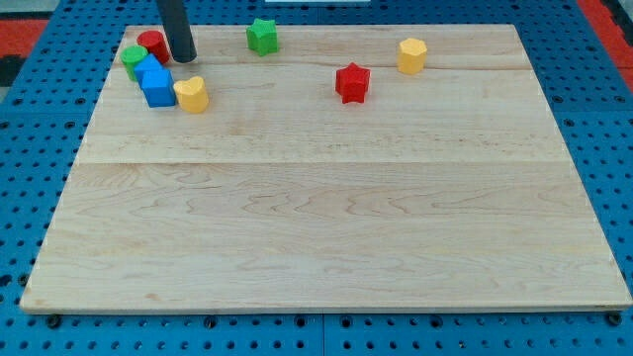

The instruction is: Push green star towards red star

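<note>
Camera view: my tip (184,58), a bare dark rod end with nothing to open or close, rested on the pale wooden board (326,227) at the view's top left, beside the red round block (150,44), touching no star. The small green star-shaped block (262,36) sat to its right near the top edge, well apart from the red star-shaped block (352,82). Judged: the tip sat left of the green star for a rightward, slightly downward push.

The green star (262,36) is sitting flat near the board's top edge, left of centre; the red star (352,82) is lying apart, lower right.
</note>
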`<state>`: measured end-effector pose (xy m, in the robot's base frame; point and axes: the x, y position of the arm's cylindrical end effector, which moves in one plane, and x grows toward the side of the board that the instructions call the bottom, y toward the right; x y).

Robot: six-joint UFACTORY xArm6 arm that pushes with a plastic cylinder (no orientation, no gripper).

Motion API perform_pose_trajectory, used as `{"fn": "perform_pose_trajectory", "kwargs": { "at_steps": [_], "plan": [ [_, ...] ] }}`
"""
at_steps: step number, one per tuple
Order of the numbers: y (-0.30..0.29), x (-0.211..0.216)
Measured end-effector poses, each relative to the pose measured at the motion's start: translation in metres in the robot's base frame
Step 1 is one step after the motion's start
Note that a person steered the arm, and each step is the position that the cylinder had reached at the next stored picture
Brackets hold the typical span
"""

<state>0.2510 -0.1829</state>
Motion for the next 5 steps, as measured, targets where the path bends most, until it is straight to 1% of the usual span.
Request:
{"fn": "perform_pose_trajectory", "kwargs": {
  "at_steps": [2,4,5],
  "plan": [
    [0.041,-0.042],
    [0.084,-0.045],
    [0.084,-0.044]
  ]
}}
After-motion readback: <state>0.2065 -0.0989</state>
